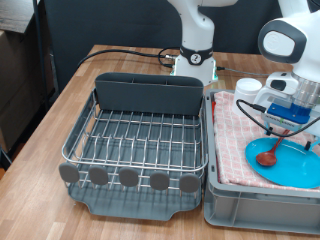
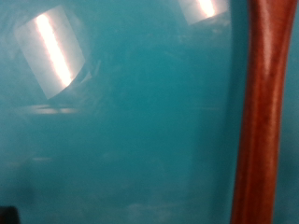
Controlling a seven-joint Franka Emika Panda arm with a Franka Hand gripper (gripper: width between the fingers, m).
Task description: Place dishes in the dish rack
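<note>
Glossy light-blue plate [image 2: 121, 121] fills the wrist view, the reddish-brown wooden spoon [image 2: 260, 121] handle cut off at both edges. Directly above the spoon [image 1: 272, 150], the gripper [image 1: 284, 122] hovers; its fingers are parted. Beside it stands the wire dish rack [image 1: 140, 140].

The gripper [image 1: 281, 128] hangs at the exterior view's right, over the bin [image 1: 262, 205]. Just below its jaws the spoon [image 1: 268, 152] lies on the plate [image 1: 300, 165], atop the cloth [image 1: 232, 140]. The cup [image 1: 247, 89] stands behind; the rack [image 1: 135, 145] sits well left.
</note>
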